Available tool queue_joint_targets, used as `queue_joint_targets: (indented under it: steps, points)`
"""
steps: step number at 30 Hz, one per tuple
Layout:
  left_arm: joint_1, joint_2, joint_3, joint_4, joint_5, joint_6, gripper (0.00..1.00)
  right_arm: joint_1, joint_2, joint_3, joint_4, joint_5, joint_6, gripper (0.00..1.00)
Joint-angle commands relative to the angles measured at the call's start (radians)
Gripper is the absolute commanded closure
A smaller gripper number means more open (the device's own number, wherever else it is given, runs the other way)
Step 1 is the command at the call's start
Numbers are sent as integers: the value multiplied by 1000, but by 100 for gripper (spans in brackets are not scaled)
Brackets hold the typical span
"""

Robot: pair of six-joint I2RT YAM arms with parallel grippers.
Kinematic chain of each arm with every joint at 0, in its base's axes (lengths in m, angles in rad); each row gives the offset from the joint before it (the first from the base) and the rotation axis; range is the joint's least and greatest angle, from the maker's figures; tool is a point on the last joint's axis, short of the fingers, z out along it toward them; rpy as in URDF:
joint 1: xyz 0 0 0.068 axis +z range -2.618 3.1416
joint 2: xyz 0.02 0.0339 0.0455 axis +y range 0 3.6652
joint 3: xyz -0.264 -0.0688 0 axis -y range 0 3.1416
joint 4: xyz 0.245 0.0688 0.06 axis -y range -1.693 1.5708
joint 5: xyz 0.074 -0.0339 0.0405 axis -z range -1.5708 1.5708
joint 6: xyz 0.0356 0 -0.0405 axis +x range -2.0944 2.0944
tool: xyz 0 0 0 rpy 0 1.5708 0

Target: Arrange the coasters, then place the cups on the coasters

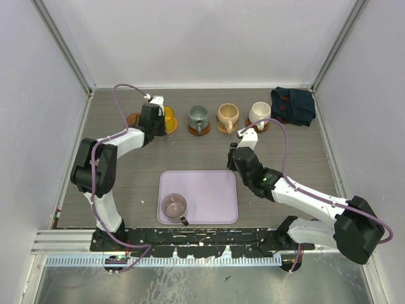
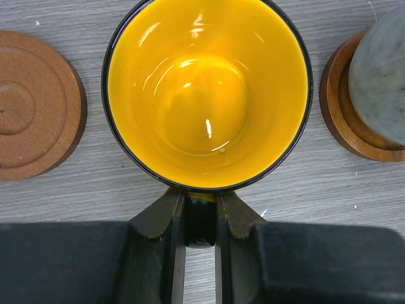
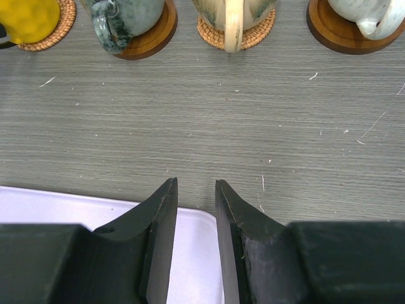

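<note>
My left gripper is shut on the handle of the yellow cup, which stands over a woven coaster. A bare brown coaster lies just left of it. To the right, the grey-green cup, the tan cup and the white cup each rest on a coaster. The mauve-pink cup sits in the lilac tray. My right gripper hangs open and empty over the tray's far right corner.
A dark navy cloth lies crumpled in the back right corner, beside the white cup. White walls close the table on three sides. Both arm bases stand along the near edge in front of the tray.
</note>
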Motion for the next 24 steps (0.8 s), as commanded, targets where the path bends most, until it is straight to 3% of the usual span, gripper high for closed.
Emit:
queue_joint_targets:
  steps: [1,24]
  points:
    - [5,-11,55,122,-10,-9,100,-1,4,42,59,-4,-3,64]
    - [5,7,61,171,-41,-10,100,-2,26,47,70,-21,3,65]
